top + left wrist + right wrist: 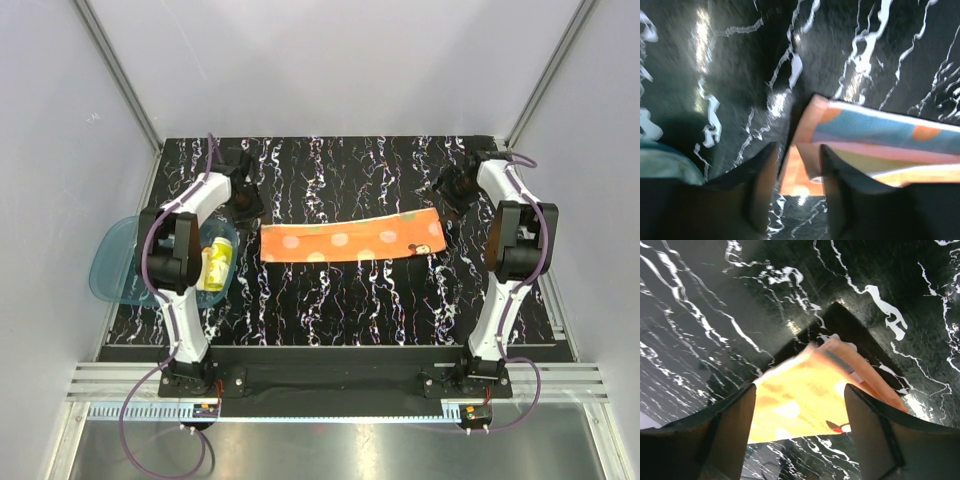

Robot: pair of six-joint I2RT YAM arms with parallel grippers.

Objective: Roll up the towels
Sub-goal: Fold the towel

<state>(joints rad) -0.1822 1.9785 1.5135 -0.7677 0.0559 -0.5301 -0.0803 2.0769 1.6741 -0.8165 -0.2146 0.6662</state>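
An orange towel (pixel 350 240) with pale dots lies folded into a long strip across the middle of the black marble table (pixel 330 170). My left gripper (pixel 247 207) is low at the strip's left end. In the left wrist view its jaws (pixel 799 150) stand partly apart, with the towel's corner (pixel 810 145) between the fingers. My right gripper (pixel 447 190) hovers at the strip's right end. In the right wrist view it (pixel 800 390) is wide open, with the towel's end (pixel 800 405) below and between the fingers.
A blue translucent dish (pixel 112 262) sits at the table's left edge, holding a yellow-green cylindrical container (pixel 217 262) beside the left arm. Pale walls enclose the table on three sides.
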